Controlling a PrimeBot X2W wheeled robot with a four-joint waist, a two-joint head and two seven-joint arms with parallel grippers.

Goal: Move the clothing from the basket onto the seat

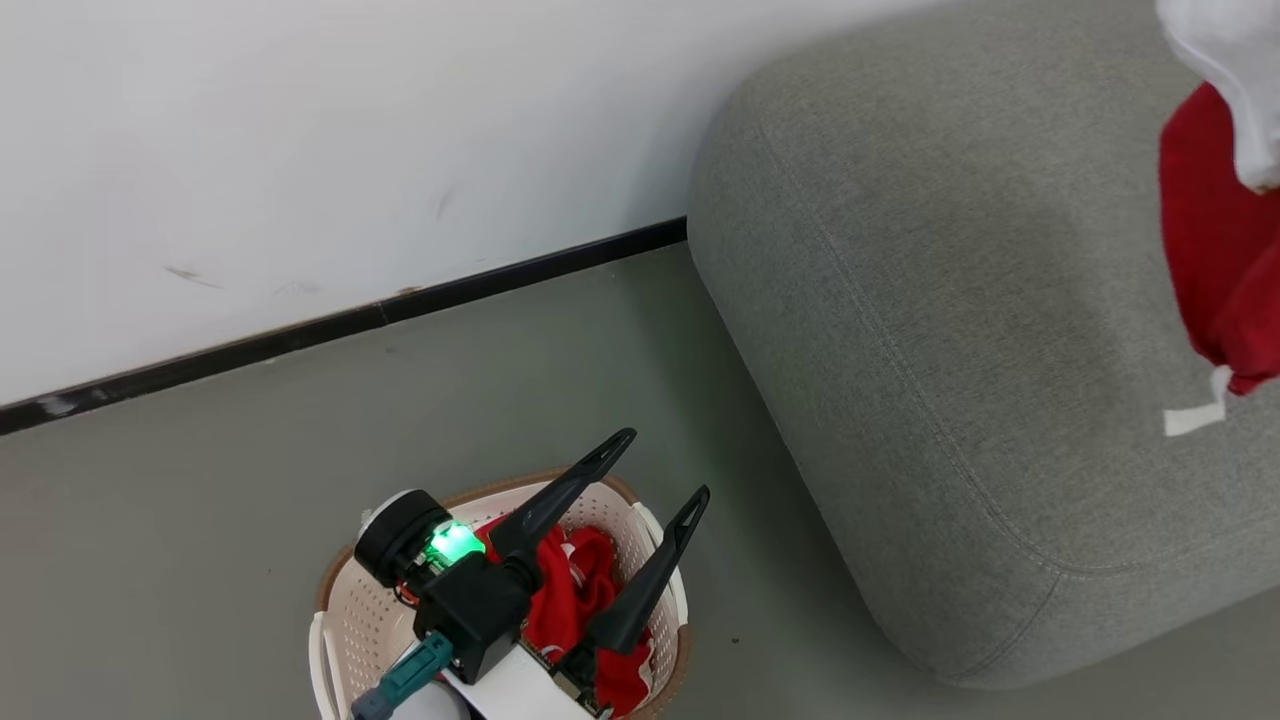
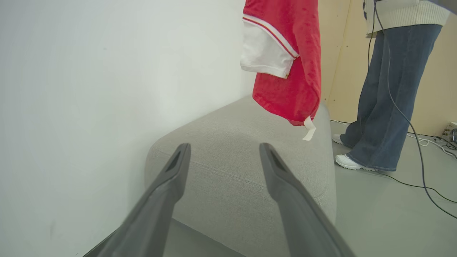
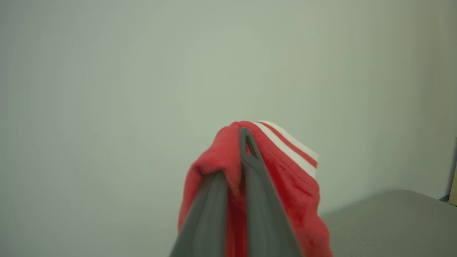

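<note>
Right claw (image 3: 235,157) is pinched tight on a fold of a red garment (image 3: 292,185) with white striped trim. The cloth hangs from it in the air over the seat (image 1: 950,350), a white tag dangling at its lower edge. Left claw (image 1: 664,463) is spread wide and holds nothing. It hovers above the basket (image 1: 360,620), where more red clothing (image 1: 570,590) lies bunched inside.

The basket stands on a smooth grey floor (image 1: 250,480), near the seat's rounded corner but apart from it. The seat is woven grey fabric with stitched seams, and its back end sits close to a plain white wall (image 1: 300,150). A black skirting strip (image 1: 300,335) runs along the foot of the wall.

Beyond the seat, the left wrist view shows a person (image 2: 385,107) in blue jeans and white shoes. They stand before a pale wooden panel (image 2: 439,89), with dark cables (image 2: 421,178) trailing across the floor.
</note>
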